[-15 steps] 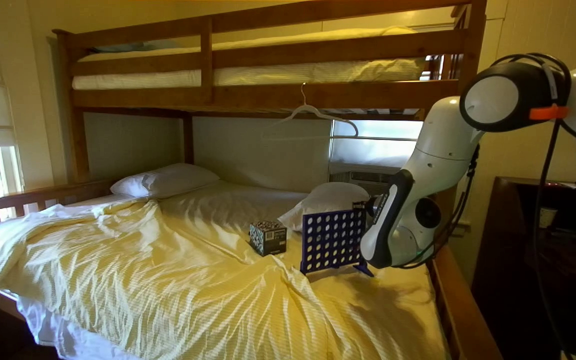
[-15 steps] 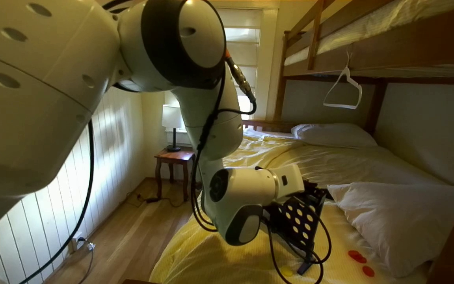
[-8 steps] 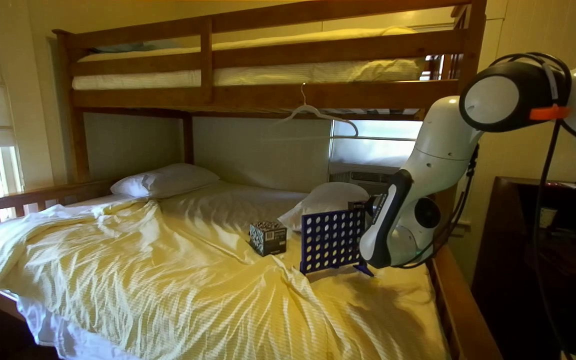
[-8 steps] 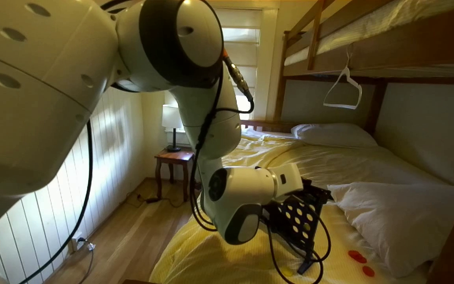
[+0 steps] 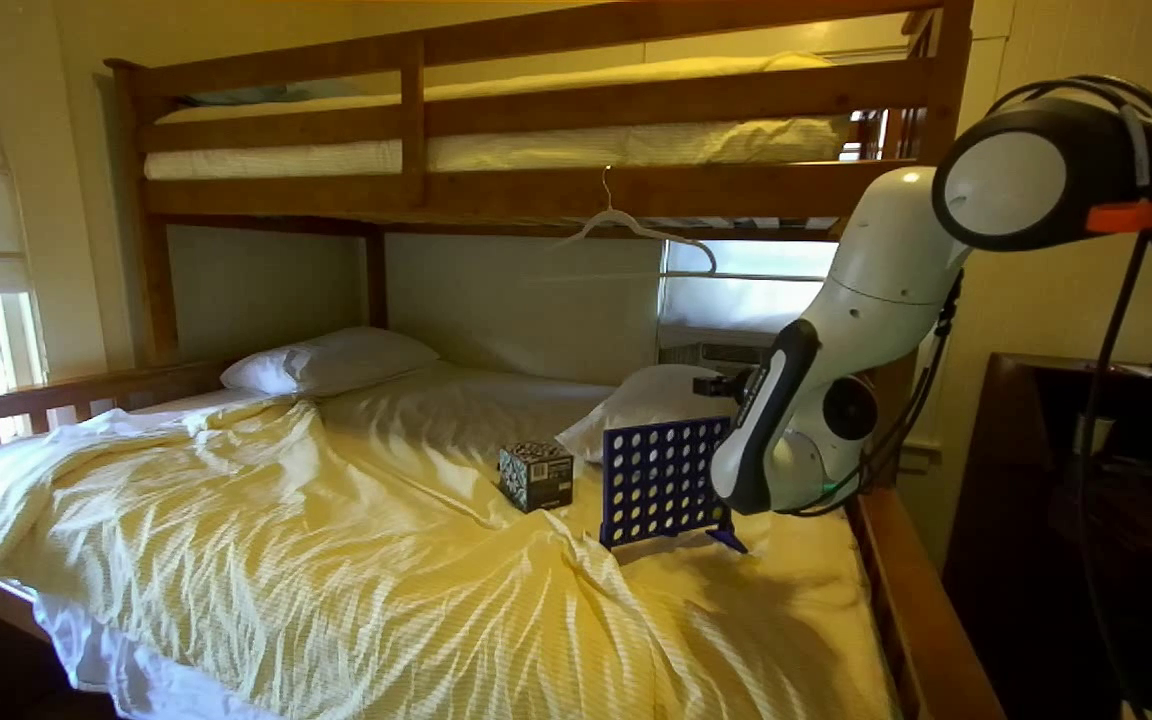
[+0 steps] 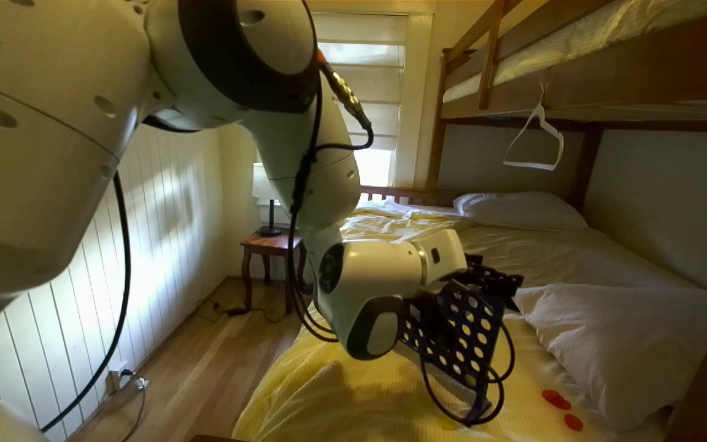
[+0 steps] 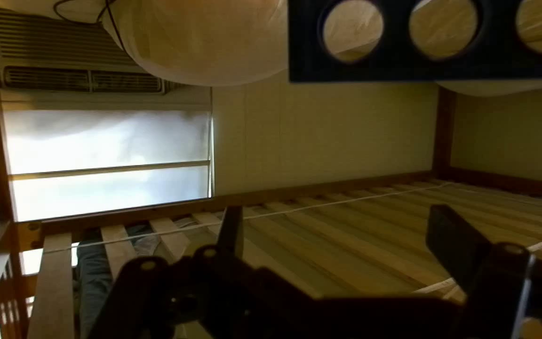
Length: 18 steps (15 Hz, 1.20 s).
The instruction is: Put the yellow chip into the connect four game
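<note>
The connect four game (image 5: 664, 480) stands upright on the bed, a dark blue grid with round holes; its top edge (image 7: 395, 63) crosses the upper right of the wrist view. Low in the grid, a hole near the end post shows yellow: the yellow chip (image 6: 471, 380) sits inside the board there. A further yellow chip (image 6: 447, 422) lies on the bedspread, partly behind a cable. My gripper (image 7: 337, 230) is open, its black fingers (image 7: 231, 230) wide apart with nothing between them. In an exterior view the gripper (image 5: 711, 386) hovers just above the board's top, clear of it.
Several red chips (image 6: 555, 399) lie on the bed beside a white pillow (image 6: 629, 344). A small dark box (image 5: 536, 476) stands near the board. Above, a hanger (image 5: 611, 218) hangs from the upper bunk rail (image 5: 536, 195). A loop of arm cable (image 6: 504, 393) hangs past the board.
My gripper has opened and risen away from the board's top edge. A yellow chip appeared inside the grid half a second ago and now sits lower in it.
</note>
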Tool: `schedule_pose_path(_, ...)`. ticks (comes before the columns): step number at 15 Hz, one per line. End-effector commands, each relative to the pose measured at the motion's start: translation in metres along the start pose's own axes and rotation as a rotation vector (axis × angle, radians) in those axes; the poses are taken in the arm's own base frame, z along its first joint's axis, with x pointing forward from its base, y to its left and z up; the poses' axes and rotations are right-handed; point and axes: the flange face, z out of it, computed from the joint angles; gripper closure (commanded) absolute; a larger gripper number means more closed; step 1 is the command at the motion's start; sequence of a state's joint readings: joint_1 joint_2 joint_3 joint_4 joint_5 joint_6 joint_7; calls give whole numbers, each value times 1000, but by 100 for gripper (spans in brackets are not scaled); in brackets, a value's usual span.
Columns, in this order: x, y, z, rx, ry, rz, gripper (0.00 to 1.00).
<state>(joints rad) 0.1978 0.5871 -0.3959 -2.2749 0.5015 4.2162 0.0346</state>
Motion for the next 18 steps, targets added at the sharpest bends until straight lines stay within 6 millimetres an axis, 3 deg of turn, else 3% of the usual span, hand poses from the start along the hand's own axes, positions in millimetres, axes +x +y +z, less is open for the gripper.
schedule_pose_path(1,17,4,-23,-31,10,-20,0)
schedule_pose_path(11,47,5,-55,38,-194,-143,0)
schedule_pose_path(18,52,4,-56,73,-418,-180,0)
